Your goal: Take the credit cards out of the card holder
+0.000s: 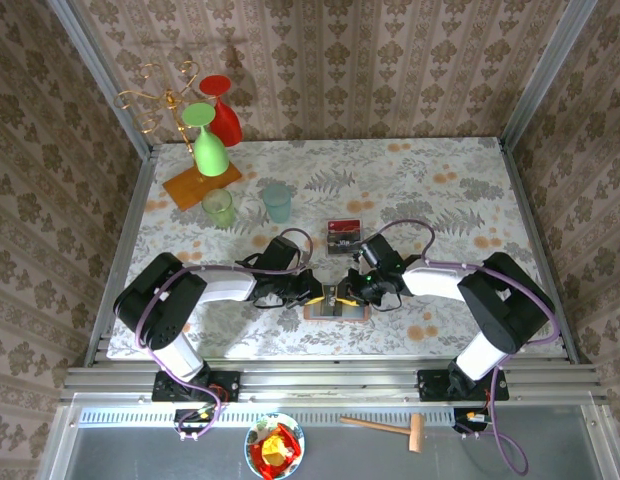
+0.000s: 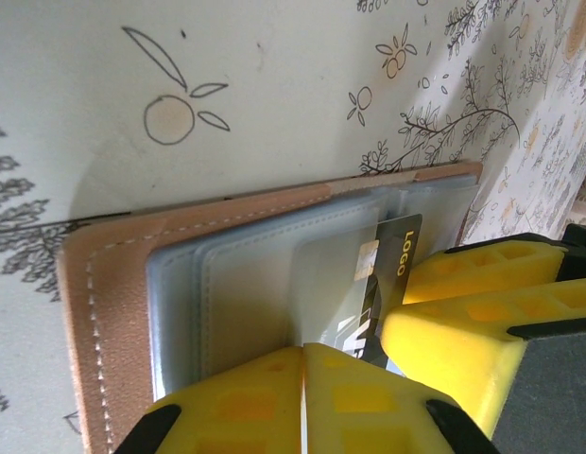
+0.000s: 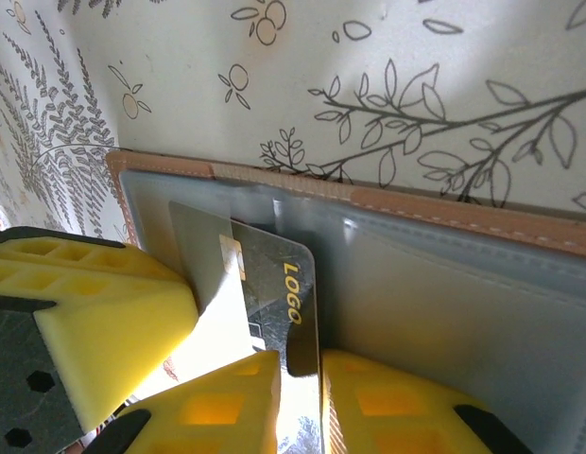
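The salmon-tan card holder [image 1: 337,312] [image 2: 113,303] [image 3: 463,203] lies open on the table between both arms, its grey-blue pockets [image 2: 246,293] facing up. My left gripper [image 1: 320,294] [image 2: 302,378] is shut, fingertips together, pinching a clear pocket flap [image 2: 336,284] of the holder. A black credit card [image 2: 395,270] [image 3: 284,293] printed "LOGO" sticks partly out of a pocket. My right gripper [image 1: 352,290] [image 3: 309,397] is closing on that card's edge. Another dark card with a red band [image 1: 344,236] lies on the table just beyond the holder.
At the back left stands a glass rack on an orange base [image 1: 195,190] with a green glass [image 1: 210,150] and a red glass [image 1: 225,120]. Two small cups [image 1: 219,207] [image 1: 277,202] sit near it. A wooden mallet [image 1: 390,428] and a bowl [image 1: 275,447] lie below the table rail.
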Controlling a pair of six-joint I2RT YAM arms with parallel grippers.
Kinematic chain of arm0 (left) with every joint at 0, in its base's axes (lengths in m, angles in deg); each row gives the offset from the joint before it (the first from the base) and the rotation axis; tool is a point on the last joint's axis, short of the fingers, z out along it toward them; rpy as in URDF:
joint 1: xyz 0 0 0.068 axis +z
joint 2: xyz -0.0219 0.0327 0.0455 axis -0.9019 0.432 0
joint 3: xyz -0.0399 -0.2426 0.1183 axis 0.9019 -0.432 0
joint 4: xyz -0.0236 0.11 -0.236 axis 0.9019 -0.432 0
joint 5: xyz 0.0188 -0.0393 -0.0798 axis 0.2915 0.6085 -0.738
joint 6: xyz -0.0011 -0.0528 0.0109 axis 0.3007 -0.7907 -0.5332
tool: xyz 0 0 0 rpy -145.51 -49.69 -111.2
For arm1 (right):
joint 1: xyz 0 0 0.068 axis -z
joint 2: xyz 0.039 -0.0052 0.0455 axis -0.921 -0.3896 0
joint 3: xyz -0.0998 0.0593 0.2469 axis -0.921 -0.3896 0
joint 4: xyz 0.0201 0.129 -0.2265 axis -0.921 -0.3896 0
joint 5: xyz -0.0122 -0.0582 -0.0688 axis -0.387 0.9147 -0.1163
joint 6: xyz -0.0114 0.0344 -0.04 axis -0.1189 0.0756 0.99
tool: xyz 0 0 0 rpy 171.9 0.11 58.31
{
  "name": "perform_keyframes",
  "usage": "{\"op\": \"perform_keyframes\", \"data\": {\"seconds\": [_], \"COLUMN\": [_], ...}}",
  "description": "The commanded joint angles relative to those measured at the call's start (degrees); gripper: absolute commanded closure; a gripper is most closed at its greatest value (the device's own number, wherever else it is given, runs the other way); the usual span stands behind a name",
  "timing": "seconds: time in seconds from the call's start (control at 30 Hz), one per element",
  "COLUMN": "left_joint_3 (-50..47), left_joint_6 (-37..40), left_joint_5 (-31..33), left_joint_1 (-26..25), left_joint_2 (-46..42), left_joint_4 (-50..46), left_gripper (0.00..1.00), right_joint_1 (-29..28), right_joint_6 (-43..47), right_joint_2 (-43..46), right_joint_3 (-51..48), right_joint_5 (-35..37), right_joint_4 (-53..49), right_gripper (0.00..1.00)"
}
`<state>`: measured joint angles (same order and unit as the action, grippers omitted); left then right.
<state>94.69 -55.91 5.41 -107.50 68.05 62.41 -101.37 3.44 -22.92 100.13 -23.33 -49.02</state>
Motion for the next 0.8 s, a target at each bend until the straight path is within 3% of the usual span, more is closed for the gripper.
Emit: {"op": "perform_keyframes", "data": {"seconds": [0.0,0.4,0.77], "left_joint_3": [-1.1,-1.3,-1.2], "left_joint_6": [1.2,0.9,0.6], "left_joint_5": [-0.2,-0.1,-0.2], "left_joint_1": [0.0,0.0,0.1], "left_joint_2": [0.9,0.6,0.4], "left_joint_4": [-1.6,-1.4,-1.3], "left_gripper": [0.90,0.89,0.88], "right_joint_1": [0.2,1.1,3.6], "right_joint_6": [-1.3,-1.1,2.7], "right_joint_2": [1.7,3.1,7.6], "right_joint_3": [-1.0,-2.3,-3.1], "right_joint_5": [-1.4,-0.1,2.7], "right_joint_4": [1.8,1.2,-6.0], "right_gripper": [0.81,0.87,0.89]}}
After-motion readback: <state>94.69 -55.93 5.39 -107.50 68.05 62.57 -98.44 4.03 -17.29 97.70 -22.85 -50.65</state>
